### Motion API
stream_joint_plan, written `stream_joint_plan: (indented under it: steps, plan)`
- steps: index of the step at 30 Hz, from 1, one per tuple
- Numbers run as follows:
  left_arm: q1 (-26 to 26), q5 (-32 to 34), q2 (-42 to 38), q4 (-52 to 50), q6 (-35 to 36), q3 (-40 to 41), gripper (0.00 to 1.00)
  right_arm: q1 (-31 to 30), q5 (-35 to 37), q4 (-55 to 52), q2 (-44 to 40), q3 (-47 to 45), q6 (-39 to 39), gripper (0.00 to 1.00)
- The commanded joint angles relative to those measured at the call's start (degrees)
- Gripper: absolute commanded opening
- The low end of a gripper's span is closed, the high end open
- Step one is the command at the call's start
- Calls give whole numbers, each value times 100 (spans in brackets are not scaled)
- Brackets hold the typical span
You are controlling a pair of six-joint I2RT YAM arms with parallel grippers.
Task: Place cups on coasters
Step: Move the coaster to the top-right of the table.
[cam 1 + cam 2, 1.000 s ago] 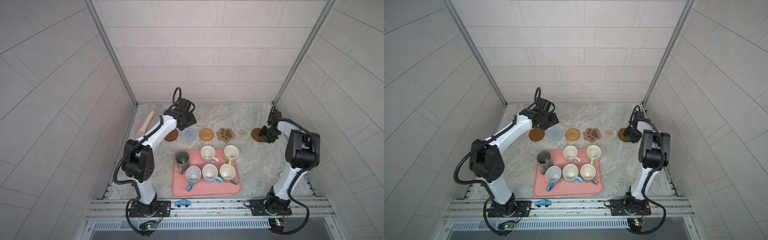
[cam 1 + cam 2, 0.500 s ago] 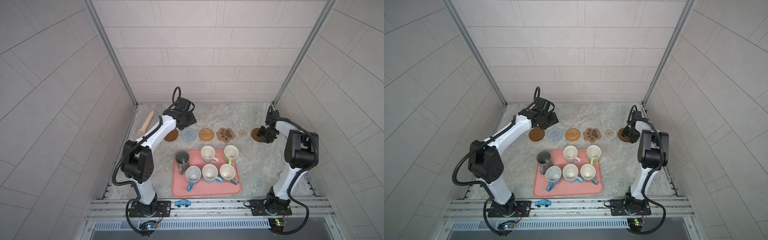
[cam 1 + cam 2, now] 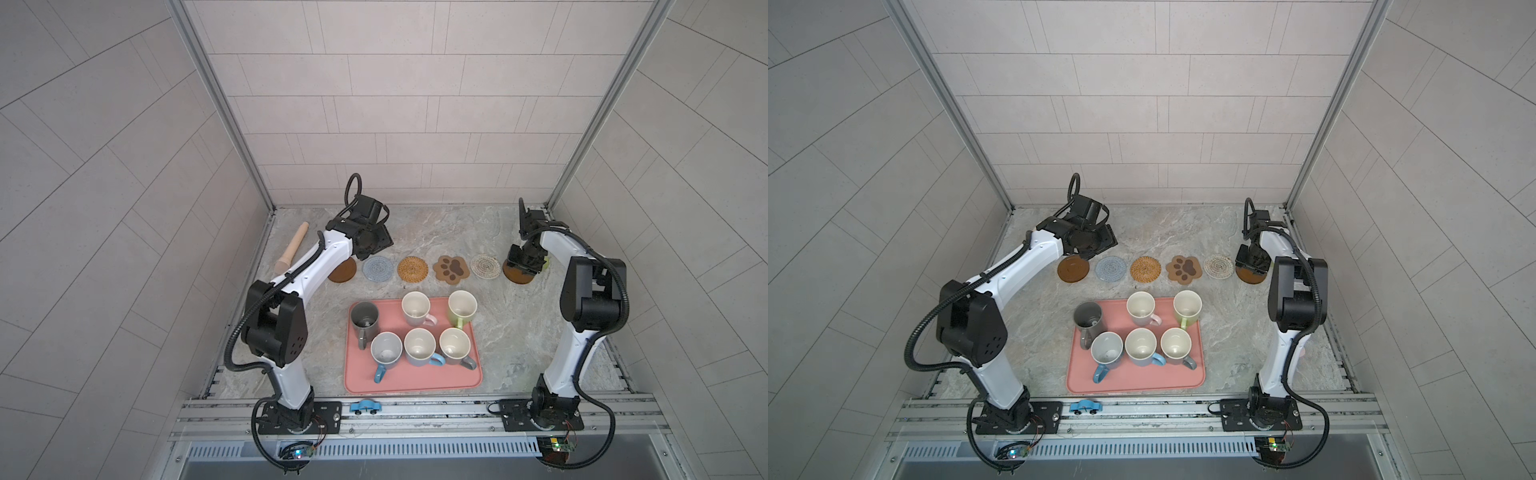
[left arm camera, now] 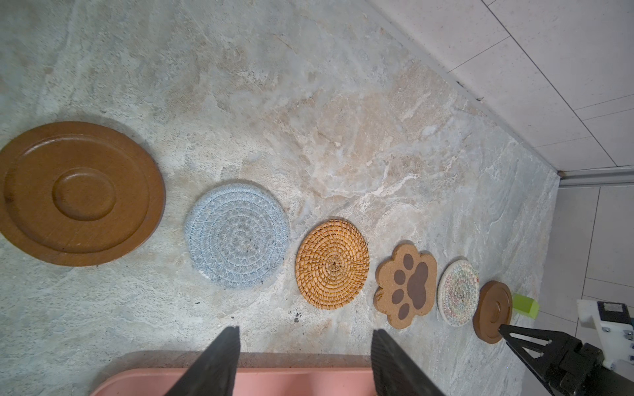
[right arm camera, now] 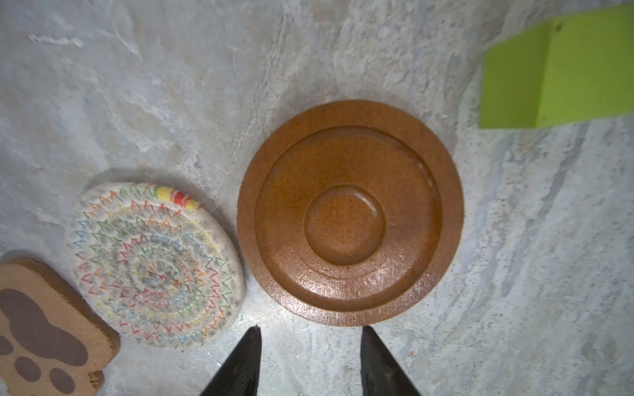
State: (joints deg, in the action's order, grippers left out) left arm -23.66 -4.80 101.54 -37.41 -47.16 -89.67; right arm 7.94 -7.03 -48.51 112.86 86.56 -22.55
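Six cups stand on a pink tray: dark grey, pink-handled, green, and a front row of three. The coasters lie in a row behind the tray: brown disc, grey-blue crochet, rattan, paw, cream woven, second brown disc. My left gripper hangs open behind the left brown disc, nothing between its fingers. My right gripper is open and empty just above the right brown disc.
A wooden pestle-like stick lies at the back left by the wall. A lime-green block sits beside the right brown disc, near the right wall. A small blue toy car rests on the front rail.
The right gripper has shifted slightly over the right brown disc and its jaws stand a little wider. The left arm has barely moved. Cups and coasters are where they were.
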Motion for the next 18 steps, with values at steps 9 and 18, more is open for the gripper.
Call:
stream_joint_plan:
  steps: [9,18]
  plan:
    - [-36,129,-196,-3,-83,-43,68,-352,764,-685,364,321,765,50]
    - [-29,120,-196,2,-83,-42,68,-456,1164,-800,540,573,1033,50]
